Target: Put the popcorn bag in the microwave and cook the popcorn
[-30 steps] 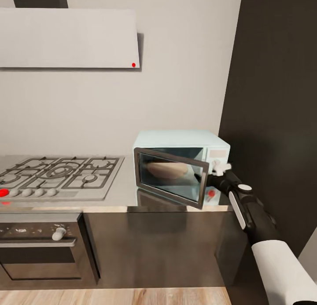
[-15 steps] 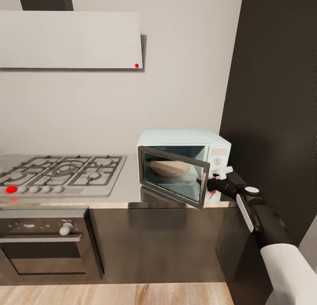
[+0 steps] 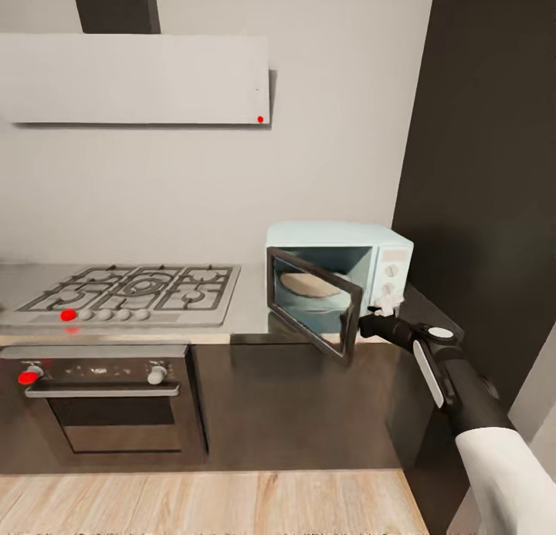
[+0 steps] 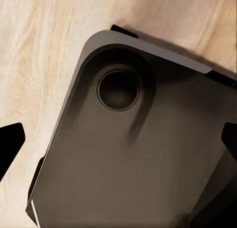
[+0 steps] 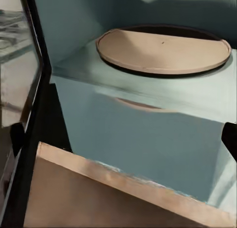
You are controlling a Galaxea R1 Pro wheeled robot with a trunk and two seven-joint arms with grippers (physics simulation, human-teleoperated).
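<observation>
My right gripper (image 3: 374,316) touched the open door of the microwave (image 3: 340,269); its grip state was indiscernible; no legible writing.

Right arm (image 3: 463,396): white upper sleeve segment, then glossy black forearm with a long white stripe inlay and a round white cap near the wrist. Right gripper (image 3: 381,313) was black at the base with small black fingers. In the left wrist view a dark grey rounded-corner base panel (image 4: 133,154) showed, with a circular recess.
</observation>
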